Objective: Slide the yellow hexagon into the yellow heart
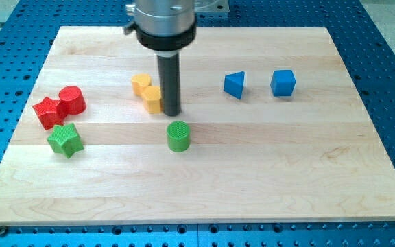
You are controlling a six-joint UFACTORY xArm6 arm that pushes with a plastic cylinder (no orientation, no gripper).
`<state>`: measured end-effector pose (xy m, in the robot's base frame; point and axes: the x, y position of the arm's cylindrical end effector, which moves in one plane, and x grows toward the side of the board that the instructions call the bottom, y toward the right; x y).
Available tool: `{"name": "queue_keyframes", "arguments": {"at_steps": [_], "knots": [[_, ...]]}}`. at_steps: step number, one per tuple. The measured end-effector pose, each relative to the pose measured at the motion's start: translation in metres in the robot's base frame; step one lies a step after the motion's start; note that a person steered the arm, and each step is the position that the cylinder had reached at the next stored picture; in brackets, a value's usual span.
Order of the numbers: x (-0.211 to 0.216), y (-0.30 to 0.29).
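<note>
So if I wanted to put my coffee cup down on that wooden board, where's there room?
The widest bare stretch runs along the view's bottom, below the green cylinder and green star. The right side beyond the blue cube is free too. It is crowded where my tip touches the yellow hexagon.

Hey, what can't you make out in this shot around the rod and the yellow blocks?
- My tip: whether it touches the yellow hexagon is unclear; the rod hides that block's right edge.
- Yellow heart: its shape is too small to confirm, and the hexagon overlaps its lower right part.
- Arm above the rod: cut off by the view's top.
</note>
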<state>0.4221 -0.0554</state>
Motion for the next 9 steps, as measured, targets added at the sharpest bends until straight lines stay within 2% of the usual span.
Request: {"name": "queue_keyframes", "arguments": {"at_steps": [1,2,3,4,6,7,8,9], "knots": [[-0.017,-0.035],[-0.015,-0.069],[-0.031,-0.081],[0.003,-0.104],[-0.04,-0.157],[-0.045,-0.118],[-0.03,-0.08],[-0.015,-0.075]]}}
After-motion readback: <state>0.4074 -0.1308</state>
